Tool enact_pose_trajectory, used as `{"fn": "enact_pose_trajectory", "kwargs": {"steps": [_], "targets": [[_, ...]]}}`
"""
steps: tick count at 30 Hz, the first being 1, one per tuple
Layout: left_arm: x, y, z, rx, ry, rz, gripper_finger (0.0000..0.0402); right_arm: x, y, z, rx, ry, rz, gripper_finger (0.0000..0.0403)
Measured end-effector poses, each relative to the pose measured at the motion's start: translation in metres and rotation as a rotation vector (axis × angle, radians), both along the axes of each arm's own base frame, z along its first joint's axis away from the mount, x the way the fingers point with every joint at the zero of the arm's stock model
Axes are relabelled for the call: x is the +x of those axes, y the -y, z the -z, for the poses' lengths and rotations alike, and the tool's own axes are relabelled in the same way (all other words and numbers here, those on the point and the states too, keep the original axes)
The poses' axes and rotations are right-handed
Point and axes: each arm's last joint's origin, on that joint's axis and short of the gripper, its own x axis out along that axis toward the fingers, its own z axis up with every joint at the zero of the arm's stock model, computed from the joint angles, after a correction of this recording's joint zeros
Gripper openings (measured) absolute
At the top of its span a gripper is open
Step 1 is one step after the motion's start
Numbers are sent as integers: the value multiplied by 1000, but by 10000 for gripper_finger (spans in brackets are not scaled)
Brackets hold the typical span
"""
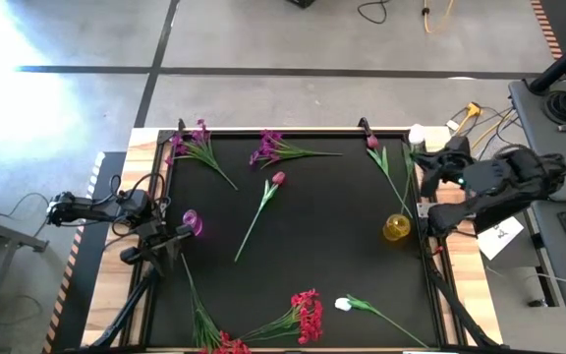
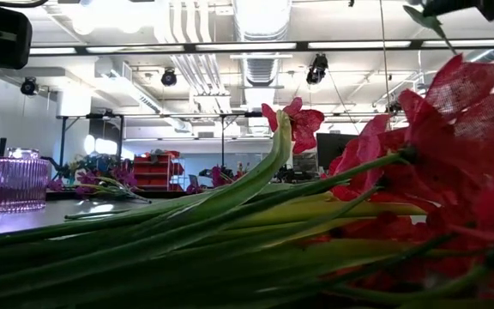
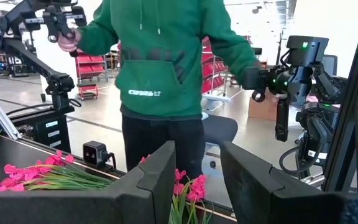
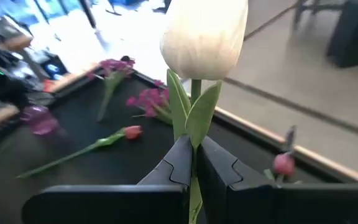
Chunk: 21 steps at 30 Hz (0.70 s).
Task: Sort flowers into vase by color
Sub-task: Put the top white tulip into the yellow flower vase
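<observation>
My right gripper (image 4: 194, 163) is shut on a white tulip, whose bud (image 4: 204, 31) stands above the fingers. In the high view it hovers at the table's far right corner (image 1: 428, 157), with the white bud (image 1: 417, 133) beyond it. The yellow vase (image 1: 396, 228) stands on the mat nearer than this gripper. My left gripper (image 1: 178, 234) is open at the table's left edge, beside the purple vase (image 1: 193, 222). On the mat lie two purple clusters (image 1: 190, 144) (image 1: 268, 148), a pink tulip (image 1: 277, 179), a dark pink tulip (image 1: 371, 143), red clusters (image 1: 308, 315) and another white tulip (image 1: 343, 304). My right gripper pinches the white tulip's green stem (image 4: 195, 146) between its two fingers, just below the pair of leaves under the bud. The fingers lie across the stem. The tulip is lifted clear of the table, its bud sticking out past the fingertips.
A person in a green hoodie (image 3: 166, 68) stands beyond the table in the left wrist view, holding handles. Red flowers (image 2: 453, 146) and long green stems lie right in front of the low camera. Wooden strips (image 1: 145, 147) frame the black mat (image 1: 322, 246).
</observation>
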Motion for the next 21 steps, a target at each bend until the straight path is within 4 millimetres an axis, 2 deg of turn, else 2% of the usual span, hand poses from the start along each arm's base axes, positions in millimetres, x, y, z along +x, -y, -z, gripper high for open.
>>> {"fn": "enact_pose_trajectory", "kwargs": {"steps": [6, 8, 12, 21], "targets": [[-1, 0, 0, 3, 0, 30, 114, -5, 0, 14, 40, 42, -52, 9], [-2, 1, 0, 8, 2, 63, 114, -3, -1, 19, 27, 11, -71, 9], [0, 0, 0, 21, 42, 14, 114, 8, -4, 23, -11, -54, -111, 9], [3, -2, -4, -4, 76, -126, 114, 12, -6, 0, -27, -44, -122, 9]]}}
